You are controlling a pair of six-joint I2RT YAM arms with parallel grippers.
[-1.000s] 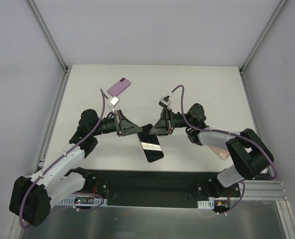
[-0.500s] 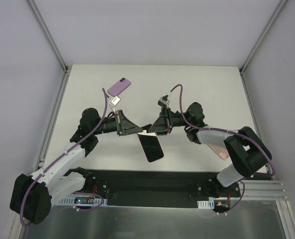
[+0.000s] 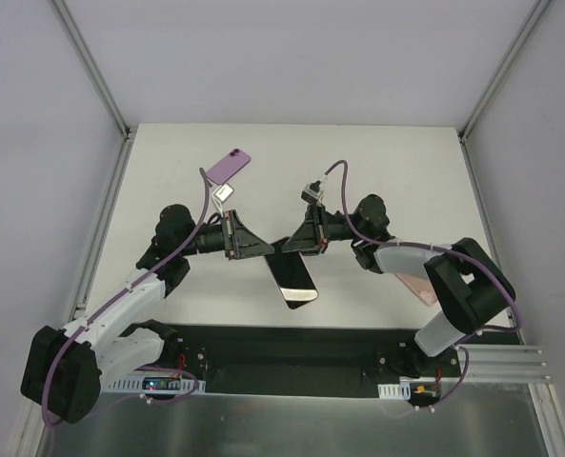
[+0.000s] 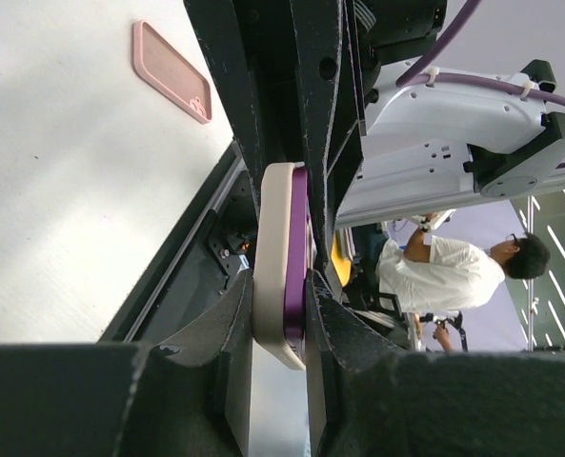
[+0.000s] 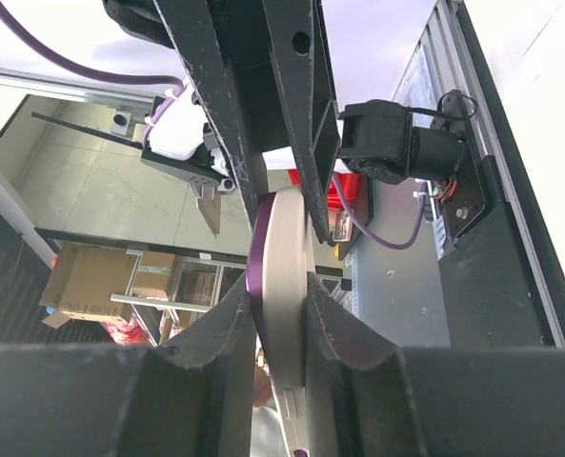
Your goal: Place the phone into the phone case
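A purple phone point(image 3: 292, 277) with a dark screen sits against a cream case and hangs above the table's front middle. Both grippers hold its far end. My left gripper point(image 3: 264, 249) is shut on it from the left. My right gripper point(image 3: 295, 246) is shut on it from the right. In the left wrist view the phone and case point(image 4: 284, 267) show edge-on between my gripper point(image 4: 280, 290) jaws, cream on the left and purple on the right. In the right wrist view they point(image 5: 280, 286) show edge-on in my gripper point(image 5: 282, 305).
A second purple phone-shaped item point(image 3: 228, 165) lies back up at the far left of the white table point(image 3: 406, 171). A pink case point(image 3: 417, 288) lies at the right, partly under the right arm; it also shows in the left wrist view point(image 4: 172, 72). A black strip point(image 3: 292, 347) runs along the front edge.
My left gripper has stayed shut on the phone and case; my right gripper has just closed on them. The pair has shifted slightly and its tilt has changed a little; my right wrist has edged toward the back.
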